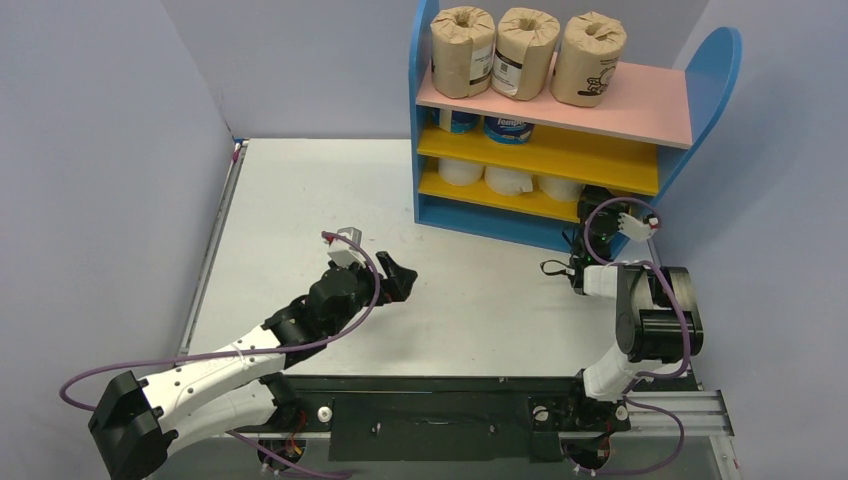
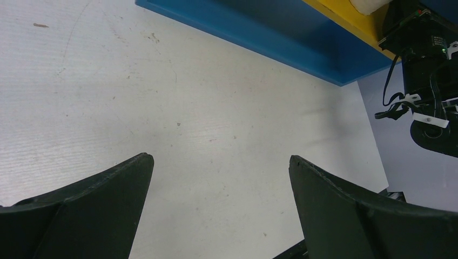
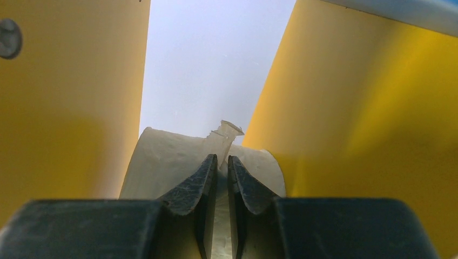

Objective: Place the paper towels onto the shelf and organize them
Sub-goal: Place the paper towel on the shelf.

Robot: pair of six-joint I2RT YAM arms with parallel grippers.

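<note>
Between shelf (image 3: 70, 108) boards: right gripper (image 3: 222, 160) closed, seemingly pushing white roll (image 3: 162, 156) to seat it; left gripper (image 2: 220, 157) wide, empty.

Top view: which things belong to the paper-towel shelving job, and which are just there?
Job: shelf; three brown-wrapped rolls on its pink board; two blue-and-white rolls on the upper yellow board; white rolls on the lower one; right claw, shut, at a white roll.
Just there: left claw, open over the table; purple cables; mounting rail.

Bright even light, soft shadows, close surfaces softly blurred
</note>
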